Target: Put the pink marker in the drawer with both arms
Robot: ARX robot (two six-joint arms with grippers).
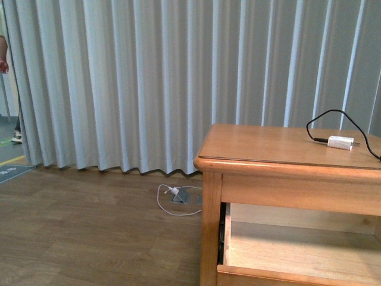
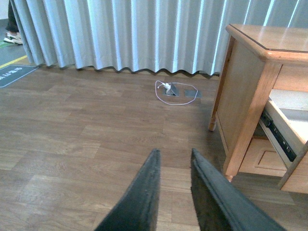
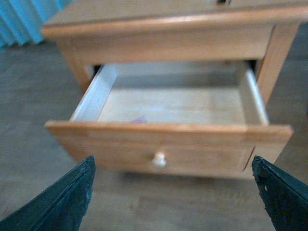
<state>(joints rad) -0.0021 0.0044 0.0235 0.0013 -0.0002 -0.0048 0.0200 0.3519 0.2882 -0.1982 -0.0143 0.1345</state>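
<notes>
The drawer point(image 3: 168, 144) of honey-coloured wood stands pulled open in the right wrist view, its round knob point(image 3: 159, 159) facing the camera. A small patch of pink, the pink marker point(image 3: 139, 119), shows inside it just behind the front panel, mostly hidden and blurred. My right gripper point(image 3: 173, 173) is open, fingers wide apart, a short way in front of the knob and holds nothing. My left gripper point(image 2: 173, 156) is shut and empty, pointing at the wooden floor to the left of the dresser point(image 2: 245, 96). The open drawer also shows in the front view point(image 1: 297, 250) and the left wrist view point(image 2: 288, 130).
A white plug point(image 1: 340, 142) with a black cable lies on the dresser top point(image 1: 262, 146). A floor socket with a white cable point(image 1: 178, 196) sits by the grey curtain point(image 1: 149, 83). The similar lower drawer point(image 2: 264, 156) is closed. A person's shoe point(image 2: 12, 38) shows at far left.
</notes>
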